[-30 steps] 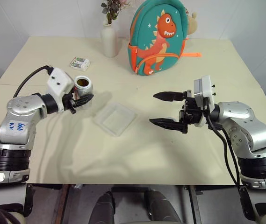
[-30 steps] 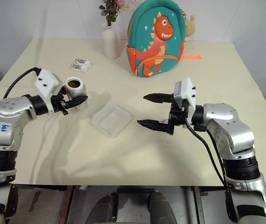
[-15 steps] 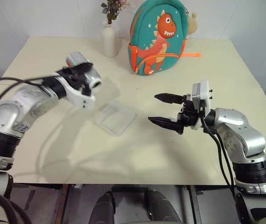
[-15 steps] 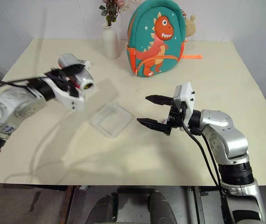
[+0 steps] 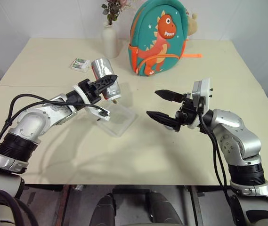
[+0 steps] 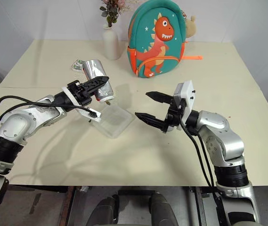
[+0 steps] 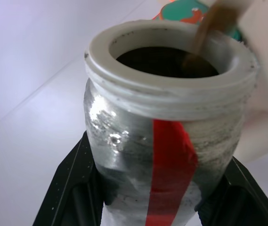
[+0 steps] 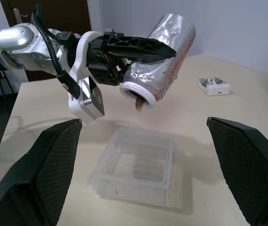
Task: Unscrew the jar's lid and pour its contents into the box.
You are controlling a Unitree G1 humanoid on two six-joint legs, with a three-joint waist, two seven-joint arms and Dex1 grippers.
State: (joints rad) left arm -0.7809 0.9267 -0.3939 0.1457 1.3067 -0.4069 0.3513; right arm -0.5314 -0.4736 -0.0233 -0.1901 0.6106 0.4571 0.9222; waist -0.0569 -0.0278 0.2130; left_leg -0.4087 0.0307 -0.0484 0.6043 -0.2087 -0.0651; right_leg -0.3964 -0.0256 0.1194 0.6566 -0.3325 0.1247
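Left eye view: the jar (image 5: 104, 78), standing upright beside the box a second ago, is now being held tipped over, its open white threaded mouth turned down toward the box (image 5: 117, 119). It is being clamped between the black fingers of the left gripper (image 5: 106, 83), which is being carried nearer the box than before, with the wrist rolled over. The right gripper (image 5: 164, 104) is being kept much where it was, its two fingers spread wide apart with nothing between them.

From the right wrist view, a brownish bit of the contents (image 8: 139, 102) is being seen at the jar's mouth, just above the box. The jar's body is being shown as crinkled, silvery and can-like, with a red stripe running down its side and a threaded white ring at the neck. The box is being shown as shallow, square and clear, of thin plastic with rounded corners, resting on the pale matte desk (image 5: 138, 155).
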